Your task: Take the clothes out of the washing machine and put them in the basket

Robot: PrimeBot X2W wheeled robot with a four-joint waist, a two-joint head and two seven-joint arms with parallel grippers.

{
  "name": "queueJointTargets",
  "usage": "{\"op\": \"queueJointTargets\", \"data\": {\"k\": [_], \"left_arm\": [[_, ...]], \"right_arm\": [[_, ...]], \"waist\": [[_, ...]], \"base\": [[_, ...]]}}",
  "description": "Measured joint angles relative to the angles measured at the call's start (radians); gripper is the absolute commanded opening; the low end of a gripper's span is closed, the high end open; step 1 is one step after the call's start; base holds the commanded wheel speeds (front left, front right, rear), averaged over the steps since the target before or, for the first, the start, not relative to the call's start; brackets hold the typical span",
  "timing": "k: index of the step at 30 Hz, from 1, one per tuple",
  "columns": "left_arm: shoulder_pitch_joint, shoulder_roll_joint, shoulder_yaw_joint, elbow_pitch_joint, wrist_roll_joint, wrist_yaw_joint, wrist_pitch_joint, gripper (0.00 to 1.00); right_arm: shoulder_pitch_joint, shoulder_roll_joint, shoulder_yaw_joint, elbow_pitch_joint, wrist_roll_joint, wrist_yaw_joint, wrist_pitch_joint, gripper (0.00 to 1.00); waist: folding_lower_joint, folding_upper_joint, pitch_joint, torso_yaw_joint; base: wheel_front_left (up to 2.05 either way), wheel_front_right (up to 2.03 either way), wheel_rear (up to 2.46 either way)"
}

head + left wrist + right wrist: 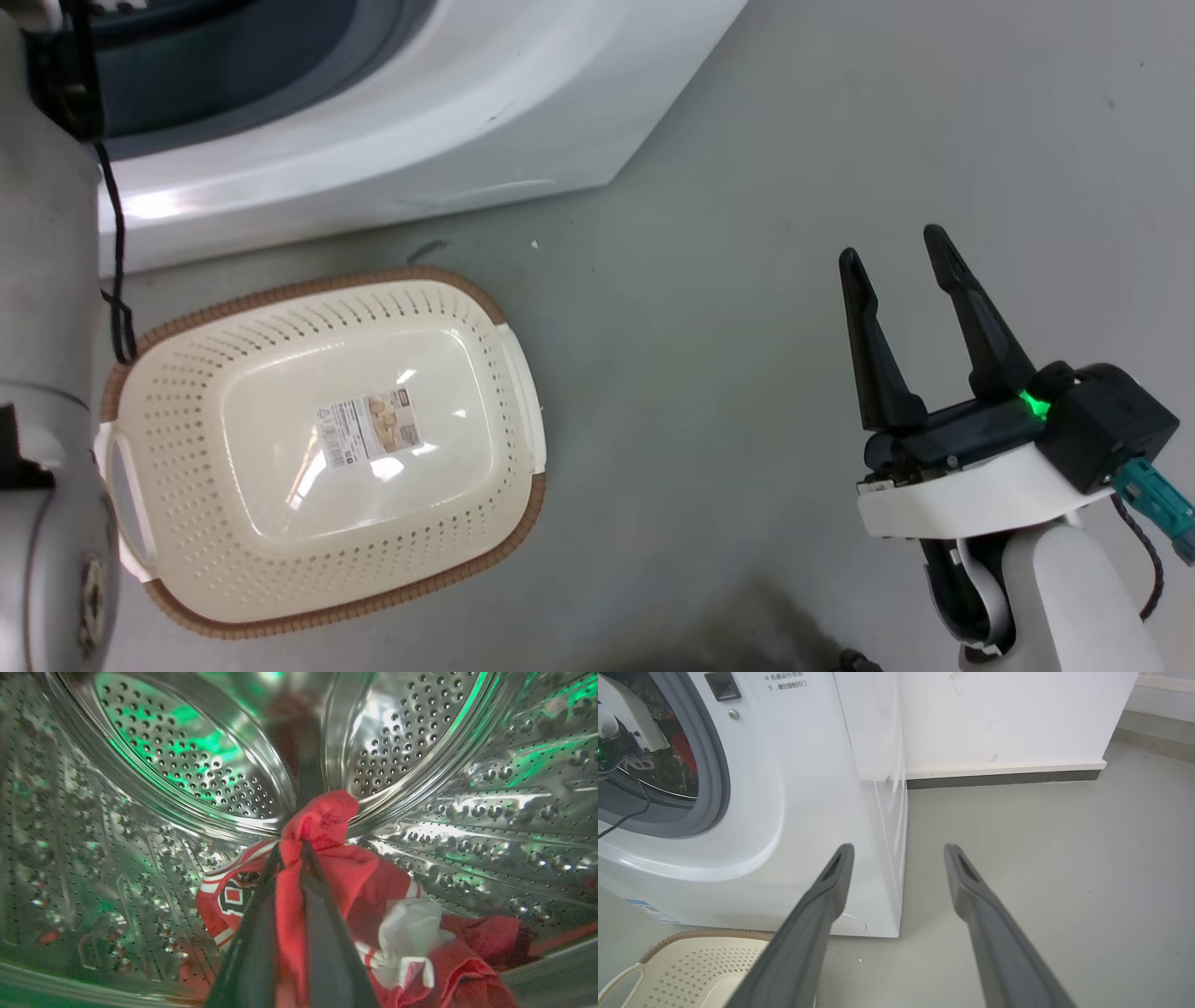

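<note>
Clothes (pixel 359 877) lie in the washing machine (pixel 808 793) drum (pixel 196 774), left tool (pixel 290 847) clamped on a red fold. Right tool (pixel 891 245) hangs spread apart over floor (pixel 709 392), near basket (pixel 308 291) standing before the machine.

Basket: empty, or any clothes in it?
Empty. The basket shows a bare bottom and label; the clothes lie inside the drum.

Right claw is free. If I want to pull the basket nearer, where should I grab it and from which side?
Probably the cream handle on the end of the basket facing the right claw. Come down from above on that side, one finger inside the wall, one outside: the basket sits upright, and that thin raised handle suits the open claw better than the broad brown rim.
</note>
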Motion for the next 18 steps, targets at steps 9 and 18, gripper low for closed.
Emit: {"op": "queueJointTargets", "data": {"k": [9, 18], "left_arm": [[0.306, -0.031, 0.073, -0.248, -0.027, 0.017, -0.002, 0.00], [0.528, -0.087, 0.125, -0.387, -0.023, -0.011, -0.003, 0.00]], "right_arm": [[0.061, 0.000, -0.042, 0.008, -0.004, 0.000, 0.030, 1.00], [0.132, 0.000, -0.064, 0.002, -0.011, 0.000, 0.061, 1.00]], "waist": [[-0.0001, 0.0000, -0.150, 0.019], [-0.0002, 0.0000, -0.303, 0.059]], "base": [[0.00, 0.00, 0.00], [0.00, 0.00, 0.00]]}}
